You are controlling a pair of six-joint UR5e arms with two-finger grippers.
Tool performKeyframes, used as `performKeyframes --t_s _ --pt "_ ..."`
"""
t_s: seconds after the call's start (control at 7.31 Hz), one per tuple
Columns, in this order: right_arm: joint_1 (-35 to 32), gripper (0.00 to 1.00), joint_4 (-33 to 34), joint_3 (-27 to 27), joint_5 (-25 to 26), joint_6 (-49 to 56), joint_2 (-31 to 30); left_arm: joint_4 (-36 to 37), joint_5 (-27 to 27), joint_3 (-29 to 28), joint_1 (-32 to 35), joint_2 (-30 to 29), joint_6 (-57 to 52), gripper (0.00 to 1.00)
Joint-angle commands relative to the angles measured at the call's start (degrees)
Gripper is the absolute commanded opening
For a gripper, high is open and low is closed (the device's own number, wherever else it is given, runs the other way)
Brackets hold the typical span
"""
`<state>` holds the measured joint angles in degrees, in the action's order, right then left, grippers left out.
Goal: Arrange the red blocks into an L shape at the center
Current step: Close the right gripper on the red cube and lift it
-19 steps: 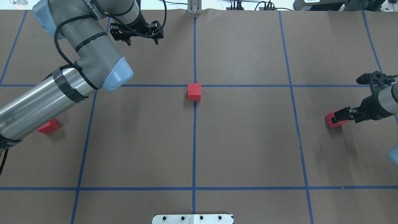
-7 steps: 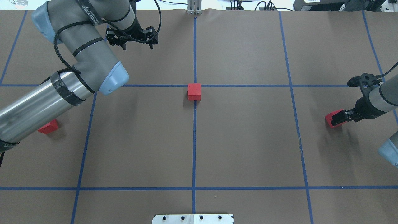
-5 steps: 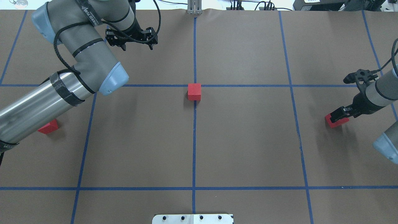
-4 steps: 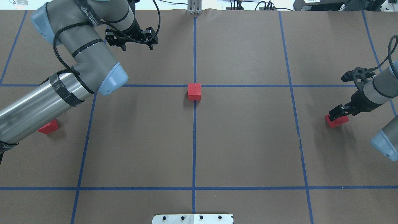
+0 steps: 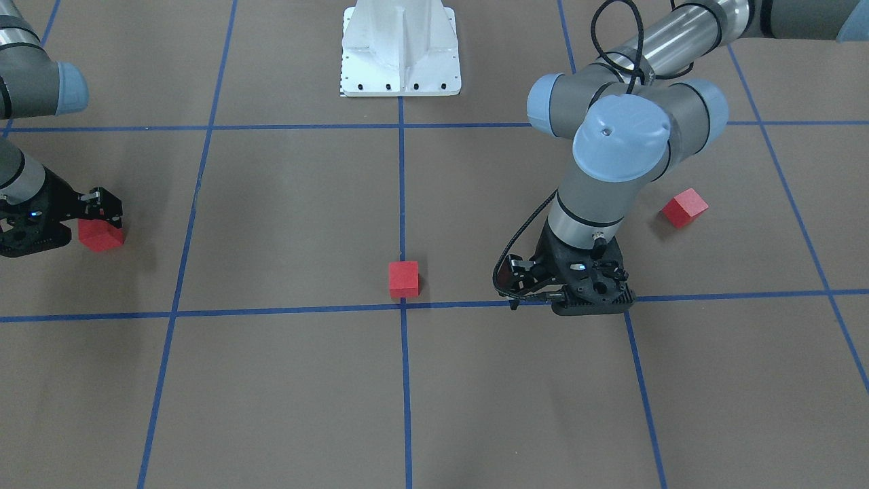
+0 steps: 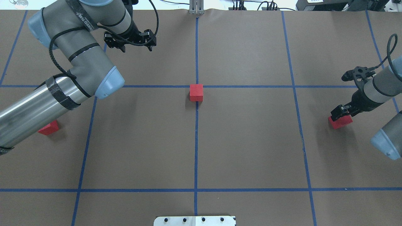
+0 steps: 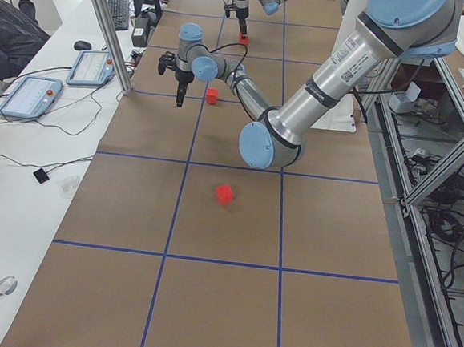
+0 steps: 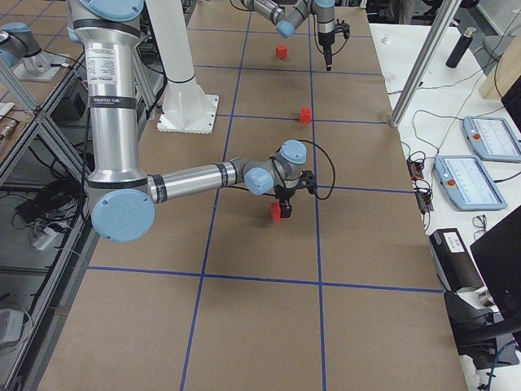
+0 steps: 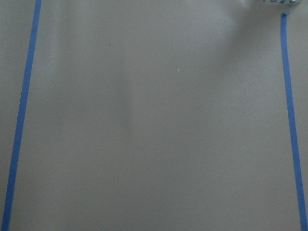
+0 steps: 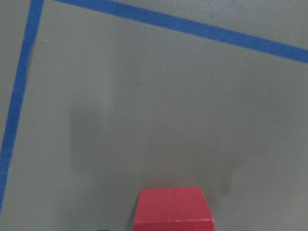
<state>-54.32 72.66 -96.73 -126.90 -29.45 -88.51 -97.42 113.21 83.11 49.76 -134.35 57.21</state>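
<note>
Three red blocks lie on the brown grid. One block [image 6: 196,92] [image 5: 403,279] sits just on my side of the center crossing [image 6: 197,86]. A second block [image 6: 48,128] [image 5: 685,207] lies at the left, partly under my left arm. The third [image 6: 340,121] [image 5: 100,234] [image 10: 173,209] rests on the table at the right. My right gripper [image 6: 340,112] [image 5: 102,207] stands just over this block, fingers apart at its top edges. My left gripper [image 6: 137,49] is open and empty over bare paper at the far left.
My left arm's elbow [image 6: 103,78] hangs over the left grid line. The white base plate [image 6: 194,221] is at the near edge and a metal post [image 6: 196,8] at the far edge. Tablets [image 8: 472,175] lie on a side bench.
My right wrist has turned and come down, so the gripper stands more upright over the right block, which has stayed put. My left gripper drifted slightly left and closer.
</note>
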Motion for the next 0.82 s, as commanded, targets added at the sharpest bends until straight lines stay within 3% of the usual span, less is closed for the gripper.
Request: performKeyframes --t_s 0.0,0.27,0.68 --pt "0.0 0.69 -0.5 0.4 0.2 0.0 -0.3 -0.1 0.0 -0.1 0.0 0.1 0.0 1.00" --pt "0.0 0.70 -0.9 -0.5 3.4 -0.5 -0.2 -0.1 0.0 -0.1 0.0 0.2 -0.1 1.00" --pt "0.0 0.70 -6.6 -0.4 3.9 -1.0 -2.1 -0.1 0.0 -0.1 0.0 0.2 0.0 1.00"
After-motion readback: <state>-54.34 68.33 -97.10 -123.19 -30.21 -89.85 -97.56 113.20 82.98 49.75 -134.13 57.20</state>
